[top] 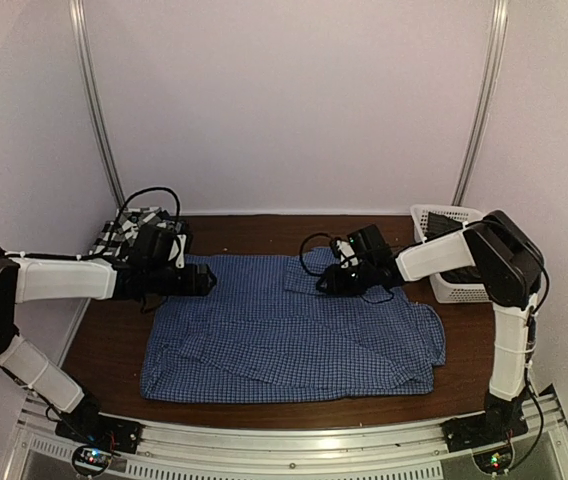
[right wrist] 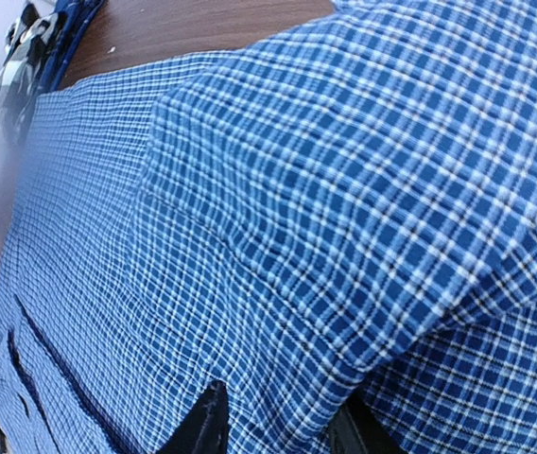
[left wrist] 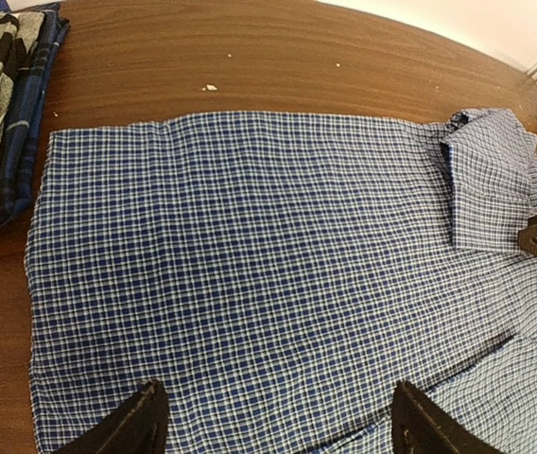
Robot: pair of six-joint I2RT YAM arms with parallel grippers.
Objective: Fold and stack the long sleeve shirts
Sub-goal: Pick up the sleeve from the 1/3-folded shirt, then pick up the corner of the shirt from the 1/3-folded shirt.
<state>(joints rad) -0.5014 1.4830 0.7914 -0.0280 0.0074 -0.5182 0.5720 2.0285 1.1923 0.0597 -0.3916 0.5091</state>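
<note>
A blue fine-check shirt (top: 294, 330) lies spread flat across the brown table (top: 264, 232). My left gripper (top: 207, 280) hovers over the shirt's left upper part, open, with only flat cloth (left wrist: 250, 255) beneath its fingers (left wrist: 141, 426). My right gripper (top: 322, 283) sits at the shirt's top middle, where a sleeve end (left wrist: 486, 180) is folded back. In the right wrist view its fingers (right wrist: 207, 426) are closing on that folded edge (right wrist: 344, 284). A black-and-white plaid shirt (top: 129, 232) lies folded on a navy one (left wrist: 23, 113) at the back left.
A white basket (top: 444, 262) stands at the back right, close to the right arm, with something dark inside it. Bare wood shows behind the shirt (left wrist: 297, 57) and along the table's left edge. White walls close in on three sides.
</note>
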